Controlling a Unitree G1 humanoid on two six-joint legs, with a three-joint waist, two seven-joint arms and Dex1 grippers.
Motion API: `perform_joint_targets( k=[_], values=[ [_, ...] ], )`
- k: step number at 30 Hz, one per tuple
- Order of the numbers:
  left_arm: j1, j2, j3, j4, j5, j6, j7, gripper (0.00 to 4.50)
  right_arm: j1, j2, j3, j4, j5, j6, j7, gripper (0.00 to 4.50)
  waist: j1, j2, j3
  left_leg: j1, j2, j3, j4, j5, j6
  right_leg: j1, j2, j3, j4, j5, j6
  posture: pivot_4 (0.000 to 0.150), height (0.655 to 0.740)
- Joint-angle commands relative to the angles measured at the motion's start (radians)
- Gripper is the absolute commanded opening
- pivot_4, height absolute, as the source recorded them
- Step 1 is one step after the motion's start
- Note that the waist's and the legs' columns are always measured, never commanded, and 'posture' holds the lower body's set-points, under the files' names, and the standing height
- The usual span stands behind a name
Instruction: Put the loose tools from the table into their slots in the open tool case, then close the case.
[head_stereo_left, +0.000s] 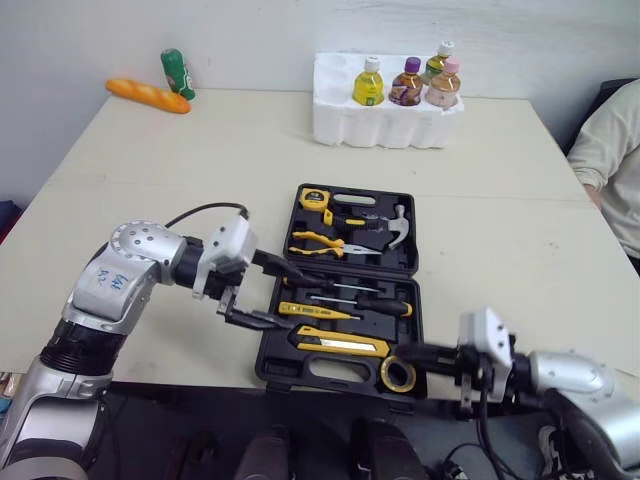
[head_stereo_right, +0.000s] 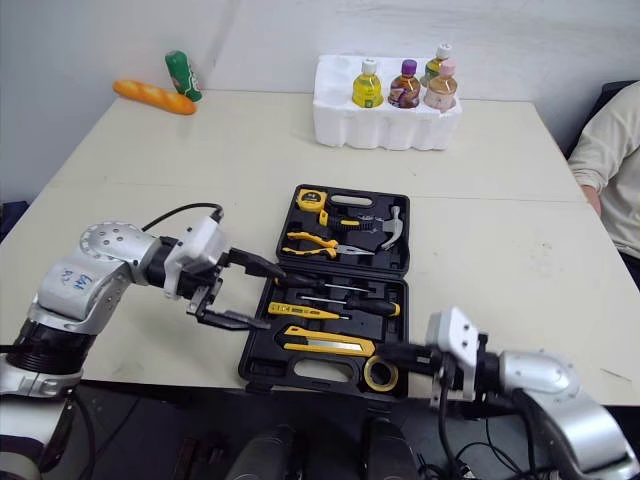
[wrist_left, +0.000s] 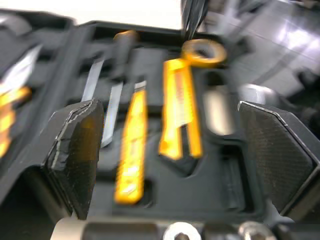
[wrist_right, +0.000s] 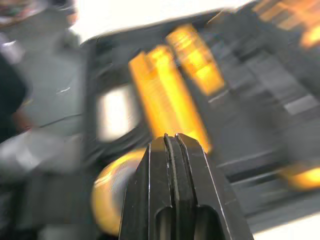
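The tool case (head_stereo_left: 275, 362) lies open and flat on the worktop (head_stereo_left: 520, 240), its front rim about level with the near edge. The lid half lies on the far side and holds a tape measure (head_stereo_left: 314, 197), pliers (head_stereo_left: 318, 240) and a hammer (head_stereo_left: 398, 228); the near half holds screwdrivers (head_stereo_left: 350, 300), a yellow utility knife (head_stereo_left: 340, 343) and, in its front right corner, a yellow tape roll (head_stereo_left: 397, 374).

The left hand (head_stereo_left: 290, 302) hovers at the case's left rim, fingers wide apart and holding nothing, pointing across the screwdrivers; open worktop lies to its left. The right hand (head_stereo_left: 398, 352) reaches in from the front right, fingers pressed together, tip at the tape roll; whether it touches the roll I cannot tell. The knife lies between the two hands.

Beyond the lid the worktop runs open to a white foam tray (head_stereo_left: 385, 125) of bottles (head_stereo_left: 369, 82) near the far edge; a bread loaf (head_stereo_left: 148, 95) and a green bottle (head_stereo_left: 178, 74) lie at the far left corner, well apart from the case; a person's sleeve (head_stereo_left: 610, 150) shows at the right edge.
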Motion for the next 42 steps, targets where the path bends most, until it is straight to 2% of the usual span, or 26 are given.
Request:
perform_joint_targets(
  k=[1,2,6,10,17,20,23,26,29,39,42],
  values=[
    [-0.013,0.004,0.074,0.174,0.055,-0.072,0.060,3.97,-0.090,-0.036,-0.088,0.065,0.021,0.058,-0.045,0.00,0.000,0.000,0.000,-0.001,0.000,0.000,0.000,0.000,0.000,-0.001,0.000,0.000,0.001,0.000,0.000,0.150,0.7367],
    [-0.025,0.001,0.077,0.228,0.078,-0.094,0.080,3.73,-0.119,-0.048,-0.081,0.107,-0.019,0.064,-0.062,0.00,0.001,0.000,0.000,-0.001,0.000,0.000,0.000,0.000,0.000,-0.002,0.000,0.000,0.001,0.000,0.000,0.150,0.7367],
    [-0.085,-0.035,0.060,0.423,0.177,-0.196,0.159,1.92,-0.230,-0.066,-0.018,0.294,-0.189,0.066,-0.160,0.00,0.006,0.000,0.000,-0.003,-0.001,0.001,0.000,0.001,0.000,-0.003,0.000,-0.002,0.001,0.000,0.000,0.150,0.7367],
    [-0.111,-0.092,0.032,0.537,0.261,-0.283,0.223,0.09,-0.286,-0.045,0.064,0.348,-0.277,0.063,-0.181,0.00,0.003,0.000,0.000,-0.005,-0.002,0.002,0.000,0.001,0.001,-0.005,-0.001,-0.003,0.003,0.000,0.001,0.150,0.7367],
    [-0.159,-0.202,0.018,0.623,0.316,-0.298,0.285,0.03,-0.333,0.000,0.150,0.353,-0.333,0.069,-0.174,0.00,0.001,0.000,0.000,-0.007,-0.002,0.007,0.001,0.002,0.003,-0.006,-0.001,-0.009,0.005,0.002,0.003,0.150,0.7367],
    [-0.149,-0.229,0.001,0.584,0.317,-0.295,0.265,0.03,-0.359,0.023,0.170,0.337,-0.330,0.086,-0.164,0.00,0.000,0.000,0.000,-0.007,-0.002,0.008,0.001,0.002,0.003,-0.006,-0.001,-0.012,0.005,0.002,0.004,0.150,0.7367],
    [-0.123,-0.257,-0.007,0.500,0.293,-0.211,0.250,0.03,-0.398,0.041,0.203,0.326,-0.340,0.090,-0.154,0.00,-0.001,0.000,0.000,-0.007,-0.002,0.008,0.001,0.003,0.003,-0.006,-0.001,-0.013,0.005,0.002,0.004,0.150,0.7367],
    [-0.067,-0.253,-0.029,0.364,0.261,-0.130,0.186,0.03,-0.423,0.065,0.219,0.319,-0.352,0.102,-0.156,0.00,-0.009,0.000,0.000,-0.007,-0.001,0.008,0.001,0.003,0.003,-0.006,-0.001,-0.012,0.005,0.002,0.004,0.150,0.7367],
    [-0.052,-0.258,-0.025,0.305,0.269,-0.094,0.200,0.03,-0.436,0.086,0.226,0.312,-0.364,0.115,-0.160,0.00,-0.018,0.000,0.000,-0.007,-0.001,0.007,0.001,0.003,0.003,-0.006,-0.001,-0.011,0.005,0.002,0.004,0.150,0.7367],
    [-0.083,-0.255,-0.008,0.372,0.324,-0.098,0.262,0.03,-0.414,0.081,0.205,0.290,-0.389,0.132,-0.153,0.00,-0.020,0.000,0.000,-0.007,-0.001,0.006,0.001,0.003,0.002,-0.006,-0.002,-0.009,0.006,0.002,0.004,0.150,0.7367],
    [-0.086,-0.209,0.001,0.381,0.341,-0.096,0.254,0.03,-0.404,0.057,0.204,0.301,-0.427,0.137,-0.171,0.00,-0.020,0.000,0.000,-0.007,-0.001,0.006,0.001,0.003,0.002,-0.006,-0.002,-0.009,0.005,0.002,0.004,0.150,0.7367]
  ],
)
